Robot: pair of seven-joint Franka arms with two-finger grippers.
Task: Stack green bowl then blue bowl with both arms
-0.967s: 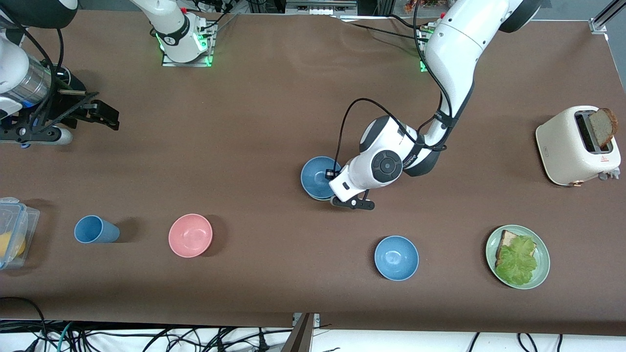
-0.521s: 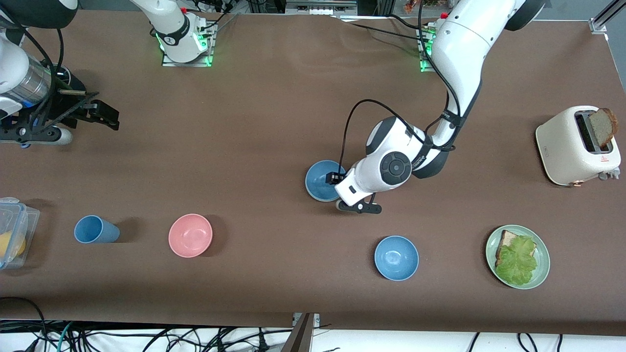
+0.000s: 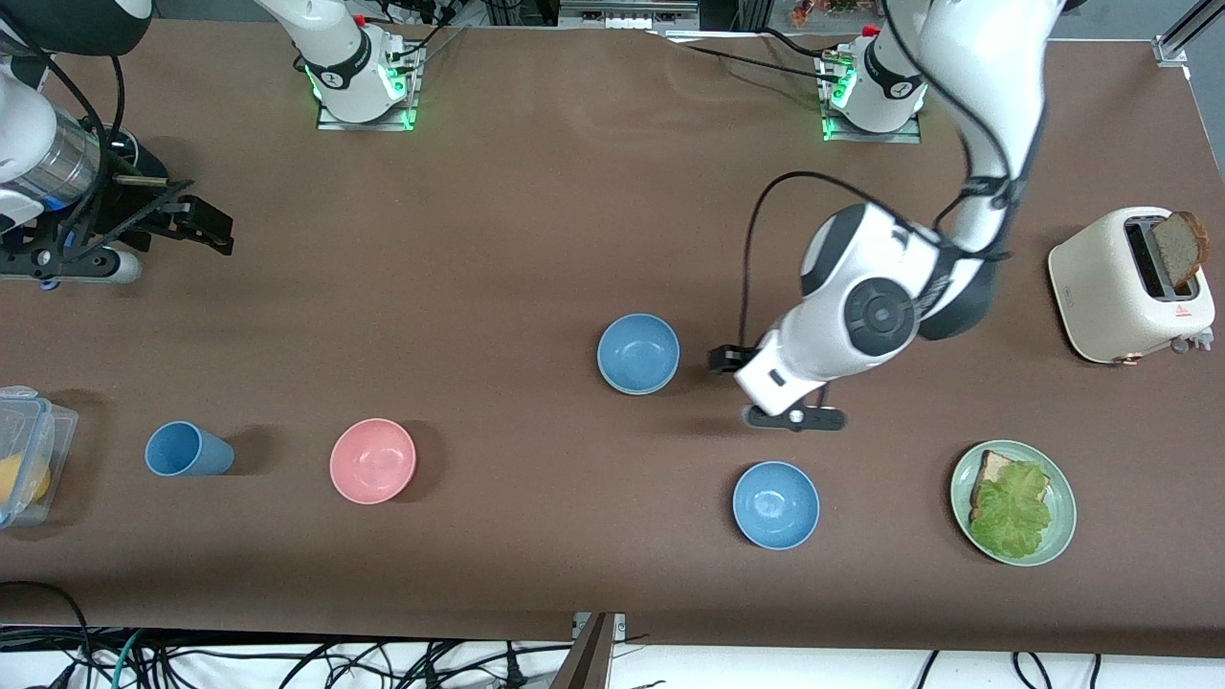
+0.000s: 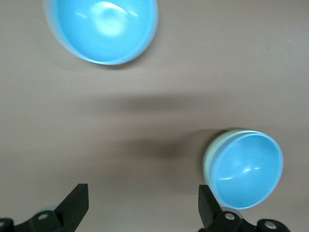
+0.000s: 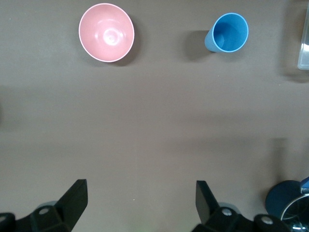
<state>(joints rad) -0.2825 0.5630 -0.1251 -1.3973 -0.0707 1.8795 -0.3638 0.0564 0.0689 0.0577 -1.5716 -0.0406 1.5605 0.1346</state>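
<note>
From the front, the left gripper (image 3: 766,388) has pulled away from the blue bowl (image 3: 638,353) it was touching a second ago and now hangs over bare bench (image 3: 498,249) between that bowl and the toaster (image 3: 1129,285), fingers spread and empty. The bowl has shifted slightly toward the left arm's end. A second blue bowl (image 3: 775,504) sits nearer the camera, unmoved, like the pink bowl (image 3: 372,460), blue cup (image 3: 187,450) and green plate (image 3: 1013,502). The right gripper (image 3: 196,222) waits, fingers apart, unchanged.

In the left wrist view, the released blue bowl (image 4: 246,169) rests inside the green bowl (image 4: 211,155), whose pale rim shows at one edge.

The right wrist view shows open fingers (image 5: 77,195) above bare bench.
</note>
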